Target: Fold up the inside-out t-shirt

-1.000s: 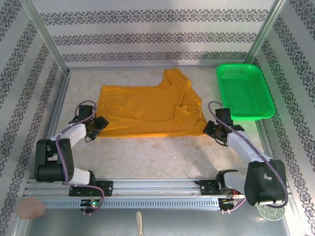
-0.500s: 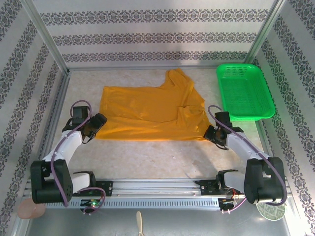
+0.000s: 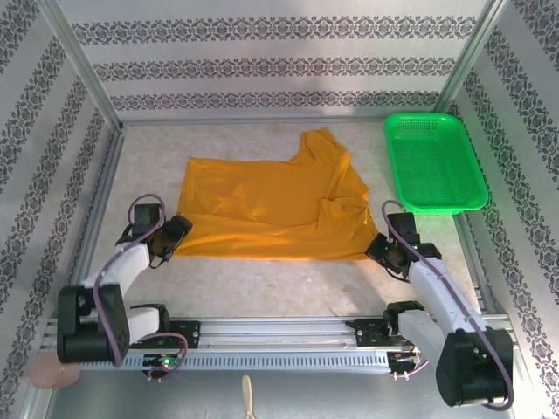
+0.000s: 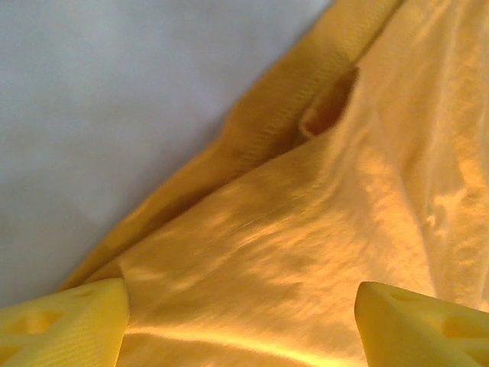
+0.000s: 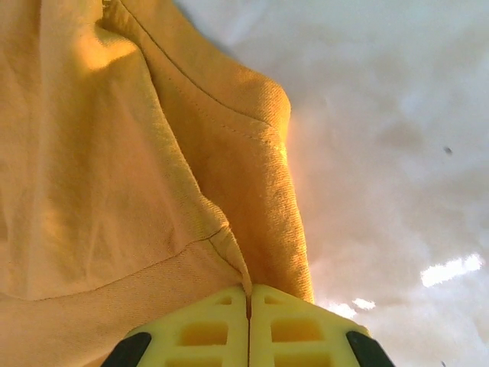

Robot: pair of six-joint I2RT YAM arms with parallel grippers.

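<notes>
Plainly soft, light and limp, the inside-out t-shirt (image 3: 271, 205) lay spread on the table (image 3: 279, 288). The left gripper (image 3: 177, 230) gaped wide at its near-left hem corner; the right gripper (image 3: 378, 248) pinched the near-right edge. Those 2 corners looked the best holds.

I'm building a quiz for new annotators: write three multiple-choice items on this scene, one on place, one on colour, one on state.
1. The green basket sits: A far right; B near left; C centre.
2. The t-shirt is: A blue; B mustard-orange; C white.
3. The left end effector is: A open; B shut; C gripping the basket.
Answers: A, it lies at the far-right edge; B, orange cloth in all views; A, its fingers stand wide apart.
</notes>
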